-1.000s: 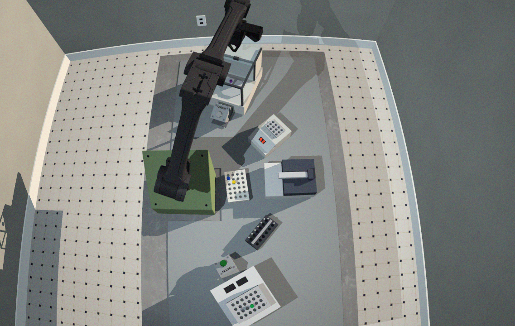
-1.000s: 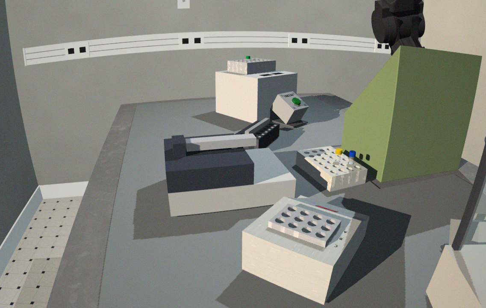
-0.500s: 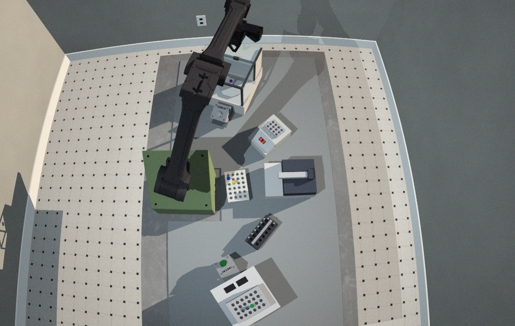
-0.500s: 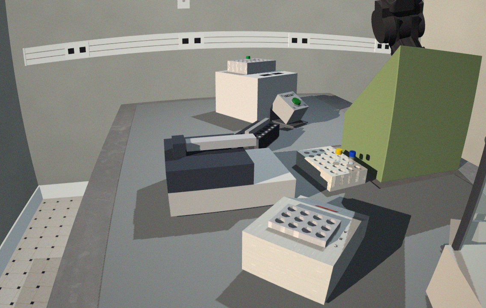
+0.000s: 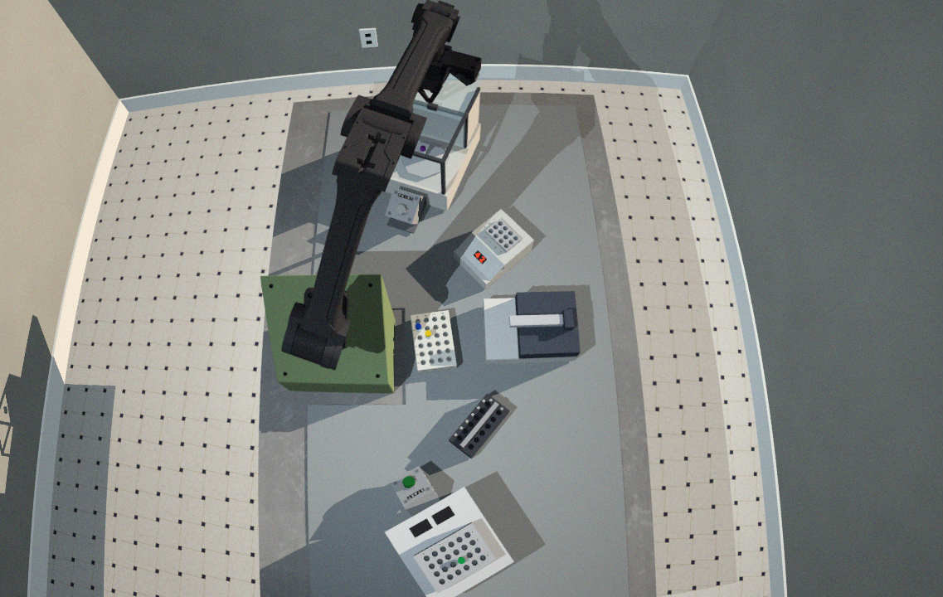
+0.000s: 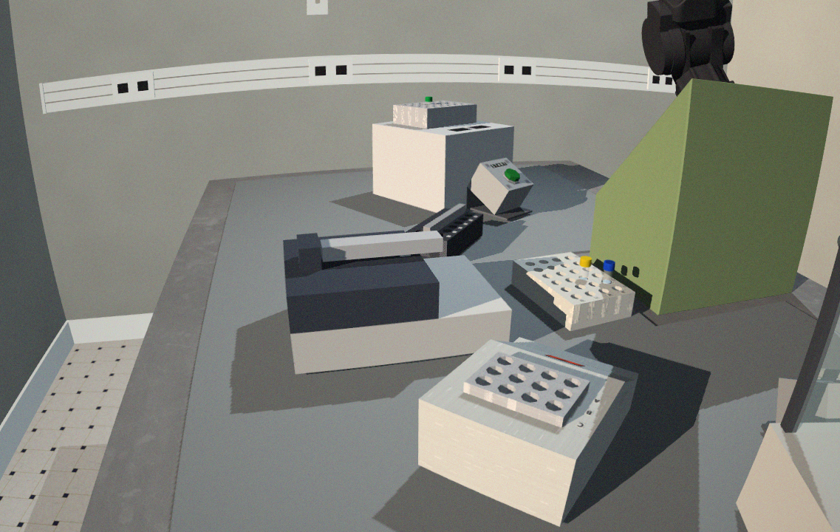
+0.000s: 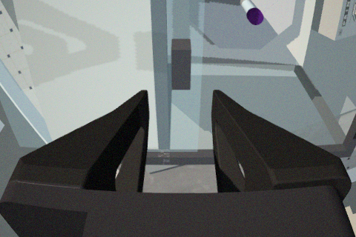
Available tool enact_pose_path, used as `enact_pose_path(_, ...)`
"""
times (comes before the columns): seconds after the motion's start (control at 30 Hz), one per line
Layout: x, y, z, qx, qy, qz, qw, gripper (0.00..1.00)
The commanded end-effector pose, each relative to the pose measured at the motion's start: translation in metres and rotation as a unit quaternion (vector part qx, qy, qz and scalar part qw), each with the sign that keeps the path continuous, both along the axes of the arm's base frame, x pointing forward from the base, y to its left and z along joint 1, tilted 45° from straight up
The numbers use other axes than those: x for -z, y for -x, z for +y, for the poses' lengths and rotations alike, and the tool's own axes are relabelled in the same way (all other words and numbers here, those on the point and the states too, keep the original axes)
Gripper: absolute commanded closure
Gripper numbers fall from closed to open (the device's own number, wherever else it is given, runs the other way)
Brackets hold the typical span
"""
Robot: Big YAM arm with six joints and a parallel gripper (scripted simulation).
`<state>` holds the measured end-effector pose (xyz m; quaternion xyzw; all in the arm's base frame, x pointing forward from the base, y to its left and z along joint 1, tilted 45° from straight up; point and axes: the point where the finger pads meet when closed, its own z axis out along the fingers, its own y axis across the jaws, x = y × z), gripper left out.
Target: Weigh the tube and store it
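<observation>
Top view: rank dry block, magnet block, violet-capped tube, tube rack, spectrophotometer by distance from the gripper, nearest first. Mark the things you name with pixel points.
1. Violet-capped tube (image 5: 422,148) (image 7: 255,16): inside the balance's glass box.
2. Dry block (image 5: 502,235) (image 6: 495,433): between balance and spectrophotometer.
3. Too close to call: tube rack (image 5: 435,356) (image 6: 598,312), by the green base; spectrophotometer (image 5: 502,341) (image 6: 363,307), behind the rack.
4. Magnet block (image 5: 479,425) (image 6: 462,238): toward the mixer.
</observation>
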<state>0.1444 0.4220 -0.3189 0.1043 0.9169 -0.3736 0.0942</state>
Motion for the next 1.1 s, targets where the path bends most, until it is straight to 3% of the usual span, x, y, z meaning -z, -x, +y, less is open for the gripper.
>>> enact_pose_path(0.0,0.005,-0.007,0.005,0.0,-0.013,0.0,1.0,0.7)
enact_pose_path(0.07,0.013,-0.006,-0.009,0.0,-0.001,0.003,1.0,0.7)
enact_pose_path(0.43,0.02,-0.008,-0.016,0.0,-0.005,0.002,1.0,0.7)
enact_pose_path(0.47,0.017,-0.014,0.014,-0.002,-0.035,-0.006,0.999,0.7)
enact_pose_path(0.6,0.03,-0.008,-0.026,0.001,-0.001,0.003,1.0,0.7)
enact_pose_path(0.67,0.032,-0.009,-0.028,0.001,-0.001,0.003,1.0,0.7)
enact_pose_path(0.77,0.033,-0.009,-0.013,-0.004,-0.016,-0.001,1.0,0.7)
enact_pose_path(0.8,0.021,-0.008,-0.004,-0.002,-0.021,-0.005,1.0,0.7)
enact_pose_path(1.03,0.021,-0.008,-0.004,-0.002,-0.021,-0.005,1.0,0.7)
enact_pose_path(1.07,0.021,-0.008,-0.004,-0.002,-0.021,-0.005,1.0,0.94)
